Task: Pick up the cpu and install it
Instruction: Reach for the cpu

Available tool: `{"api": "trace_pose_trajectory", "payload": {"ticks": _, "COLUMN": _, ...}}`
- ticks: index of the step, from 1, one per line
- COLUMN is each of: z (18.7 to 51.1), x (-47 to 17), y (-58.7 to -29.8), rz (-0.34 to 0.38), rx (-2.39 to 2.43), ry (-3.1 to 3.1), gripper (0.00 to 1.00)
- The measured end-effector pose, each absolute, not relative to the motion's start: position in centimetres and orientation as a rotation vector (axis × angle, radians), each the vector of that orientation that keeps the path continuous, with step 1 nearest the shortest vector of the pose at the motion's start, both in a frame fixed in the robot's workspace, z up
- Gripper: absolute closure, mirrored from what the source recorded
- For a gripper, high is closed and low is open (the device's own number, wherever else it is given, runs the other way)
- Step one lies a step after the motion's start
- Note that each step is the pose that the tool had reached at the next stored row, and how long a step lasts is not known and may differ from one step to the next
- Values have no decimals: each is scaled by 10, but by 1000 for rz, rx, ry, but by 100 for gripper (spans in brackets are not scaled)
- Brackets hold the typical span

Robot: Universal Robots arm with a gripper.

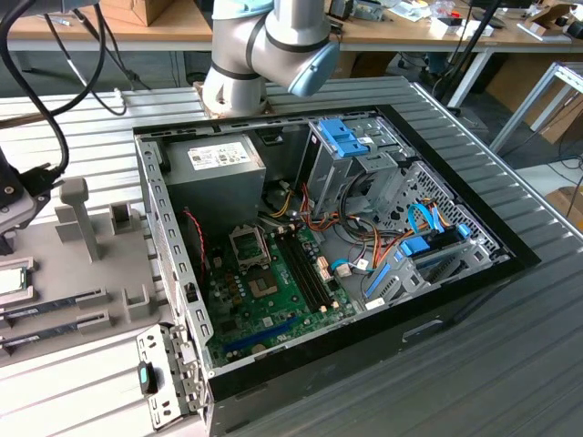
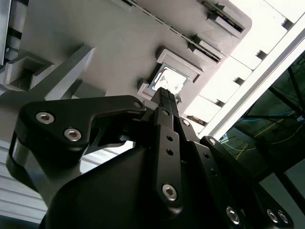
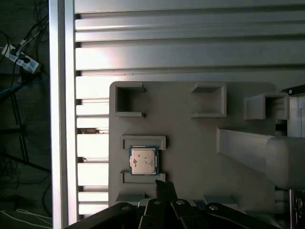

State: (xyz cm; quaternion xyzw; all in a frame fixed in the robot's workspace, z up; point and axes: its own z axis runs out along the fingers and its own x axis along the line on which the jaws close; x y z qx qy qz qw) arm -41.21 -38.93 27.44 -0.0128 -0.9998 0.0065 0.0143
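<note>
The cpu (image 3: 143,160) lies flat in a recess of the grey holder tray (image 3: 190,143), at the exterior view's left of the open computer case (image 1: 474,273). The end effector (image 3: 164,187) hovers near it, tips together, gripping nothing.

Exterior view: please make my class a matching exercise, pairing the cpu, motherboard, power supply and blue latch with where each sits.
1 cpu; 2 motherboard; 3 power supply; 4 blue latch.
A on the drive cage; B the case's far corner, by the arm's base; C grey fixture's recess, outside the case; D flat on the case floor.
Pairs: 1-C, 2-D, 3-B, 4-A.
</note>
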Motion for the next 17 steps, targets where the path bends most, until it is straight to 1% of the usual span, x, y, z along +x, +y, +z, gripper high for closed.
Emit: {"api": "trace_pose_trajectory", "payload": {"ticks": 17, "z": 268, "x": -420, "y": -380, "rz": 20, "rx": -40, "ry": -3113, "gripper": 89}}
